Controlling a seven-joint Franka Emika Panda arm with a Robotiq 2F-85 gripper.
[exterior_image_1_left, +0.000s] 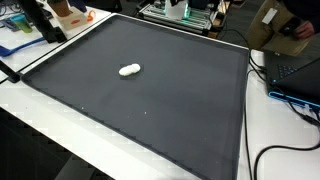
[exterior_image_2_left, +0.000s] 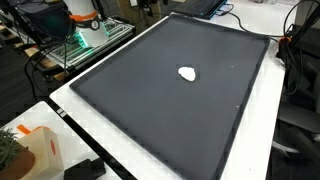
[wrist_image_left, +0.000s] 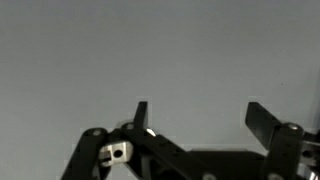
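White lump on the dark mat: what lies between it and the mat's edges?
Nothing: only bare dark mat surrounds the white lump out to every edge, in both exterior views. The wrist view shows only the open gripper.

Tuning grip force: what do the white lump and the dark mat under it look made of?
The white lump: matte, rounded, no glare. It could be soft plastic, foam or cloth; too small to tell which. The dark mat: probably fabric or a rubbery sheet, judging by its flat, non-reflective charcoal surface and the thin pale edge line visible in both exterior views.
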